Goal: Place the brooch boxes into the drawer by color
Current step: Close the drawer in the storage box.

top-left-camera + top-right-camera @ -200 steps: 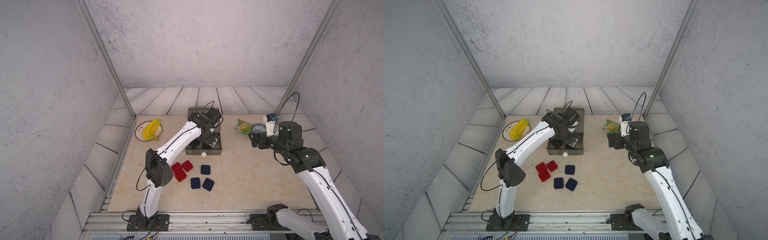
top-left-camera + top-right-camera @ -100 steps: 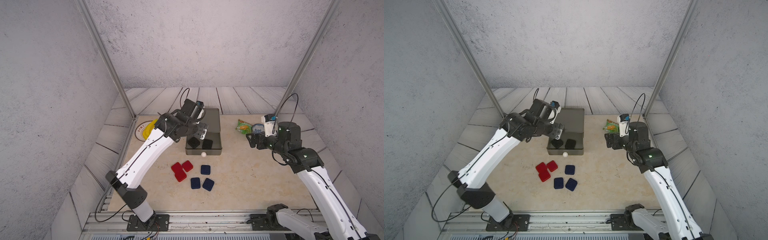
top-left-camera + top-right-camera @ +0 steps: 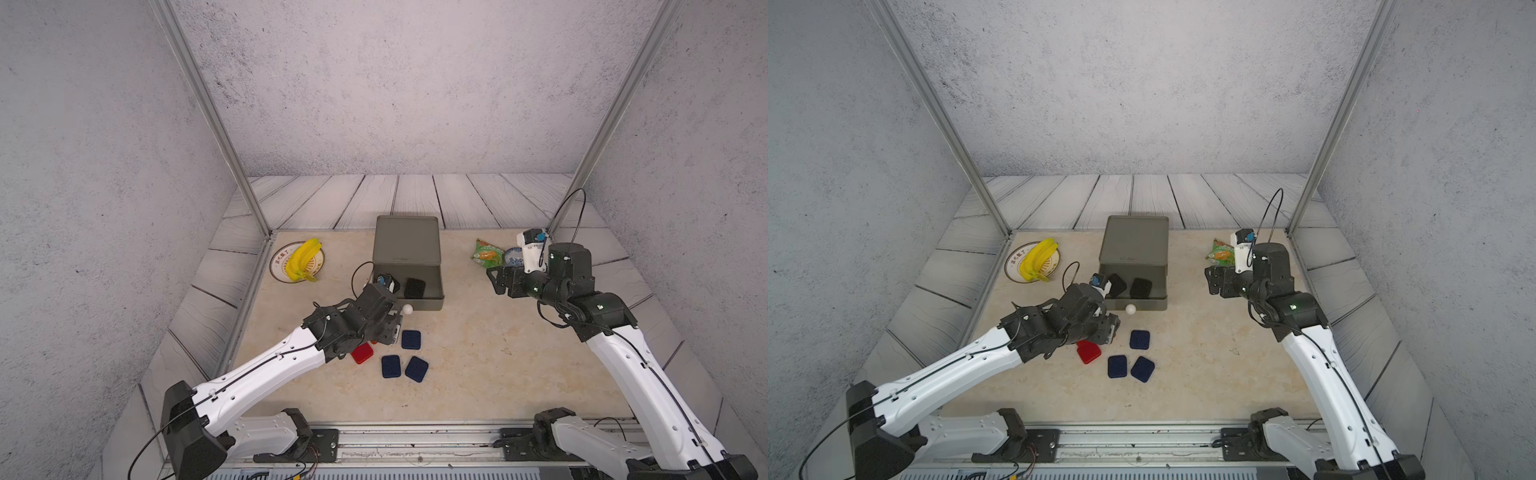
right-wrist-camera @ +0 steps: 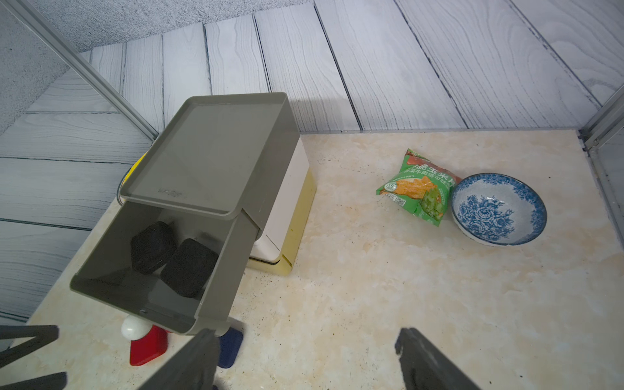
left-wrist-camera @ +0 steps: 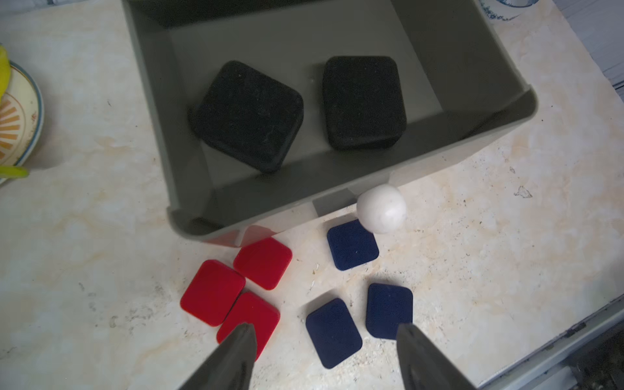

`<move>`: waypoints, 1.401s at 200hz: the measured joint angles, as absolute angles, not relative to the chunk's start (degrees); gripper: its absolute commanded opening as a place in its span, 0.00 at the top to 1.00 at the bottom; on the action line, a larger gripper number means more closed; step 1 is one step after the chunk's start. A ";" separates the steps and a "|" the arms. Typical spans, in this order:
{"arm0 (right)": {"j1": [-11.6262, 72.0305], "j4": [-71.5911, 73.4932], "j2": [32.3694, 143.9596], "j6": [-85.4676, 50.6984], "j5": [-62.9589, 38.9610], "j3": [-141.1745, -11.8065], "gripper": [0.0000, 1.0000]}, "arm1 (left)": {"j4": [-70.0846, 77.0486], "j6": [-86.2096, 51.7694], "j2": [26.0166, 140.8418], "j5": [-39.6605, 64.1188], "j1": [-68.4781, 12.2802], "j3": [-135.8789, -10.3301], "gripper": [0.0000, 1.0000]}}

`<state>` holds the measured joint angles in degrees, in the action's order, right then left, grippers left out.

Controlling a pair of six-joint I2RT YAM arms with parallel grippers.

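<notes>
Although both black boxes (image 5: 248, 114) were put away, six boxes waited outside the cabinet (image 3: 406, 243).
The black pair lay side by side in the pulled-out grey drawer (image 5: 472, 60) — the top tier — while three red boxes (image 5: 262, 261) and three blue boxes (image 5: 351, 244) sat on the table (image 5: 472, 253) just in front of it; the white tier (image 4: 287, 202) and yellow tier (image 4: 302, 219) below looked shut (each would likely need opening first). The left gripper (image 5: 326, 337) hovered over the red and blue boxes, jaws apart with nothing between them; the right gripper (image 4: 305, 337) hung off beside the cabinet, likewise spread and empty.
</notes>
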<state>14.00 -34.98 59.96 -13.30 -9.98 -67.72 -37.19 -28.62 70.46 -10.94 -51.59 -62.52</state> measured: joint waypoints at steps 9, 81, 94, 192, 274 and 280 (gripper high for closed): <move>14.00 -34.94 59.92 -13.34 -10.00 -67.75 0.12 | -35.00 -29.28 72.44 -11.27 -51.75 -62.52 0.28; 14.00 -35.51 59.79 -13.17 -9.26 -67.75 0.12 | -29.32 -31.99 84.49 -12.62 -52.31 -66.17 0.28; 14.00 -35.75 59.79 -13.04 -9.02 -67.75 0.12 | -29.21 -32.18 85.54 -12.67 -52.51 -67.16 0.29; 14.00 -35.81 59.79 -12.82 -8.84 -67.72 0.12 | -27.29 -30.89 93.21 -15.86 -52.16 -74.83 0.41; 14.00 -34.83 59.79 -12.86 -8.86 -65.28 0.12 | -26.70 -27.49 99.92 -14.46 -46.09 -82.08 0.40; 14.00 -34.70 59.79 -12.86 -8.86 -65.06 0.12 | -26.68 -27.18 100.36 -14.20 -45.67 -82.70 0.40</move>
